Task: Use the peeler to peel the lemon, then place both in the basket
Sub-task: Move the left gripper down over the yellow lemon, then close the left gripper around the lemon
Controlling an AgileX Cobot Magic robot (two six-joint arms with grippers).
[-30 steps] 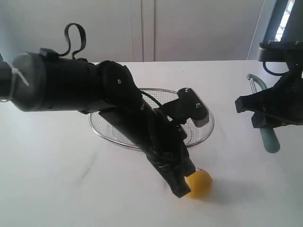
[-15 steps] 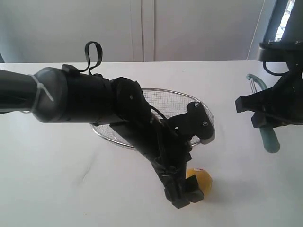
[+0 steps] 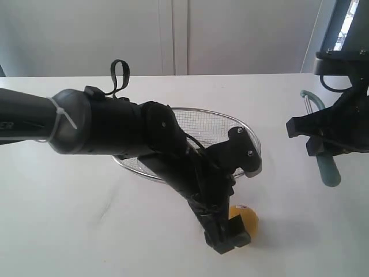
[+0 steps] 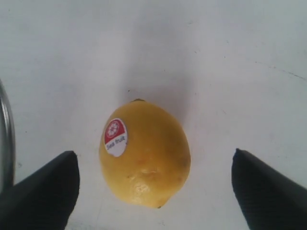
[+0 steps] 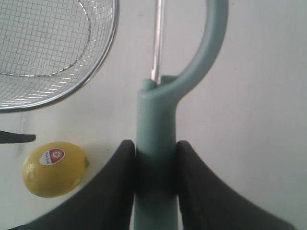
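The yellow lemon [image 3: 246, 218] with a red-and-white sticker lies on the white table in front of the basket [image 3: 199, 111]. My left gripper [image 3: 230, 235] reaches across and stands open over it. In the left wrist view the lemon [image 4: 144, 153] sits between the two black fingers [image 4: 45, 191], with gaps on both sides. My right gripper [image 3: 324, 145] at the right holds the teal peeler [image 3: 330, 172] above the table. The right wrist view shows the right gripper [image 5: 154, 148] shut on the peeler handle [image 5: 156, 120], with the blade head pointing away, and the lemon [image 5: 53, 168] and the basket [image 5: 103, 72] off to one side.
The left arm's thick black body [image 3: 115, 130] crosses in front of and over the left part of the wire basket. A grey wall stands behind the table. My dark right arm rises at the far right.
The left arm has swung lower and turned, and its gripper went from beside the lemon to straddling it with open fingers. The right arm and peeler have not moved.
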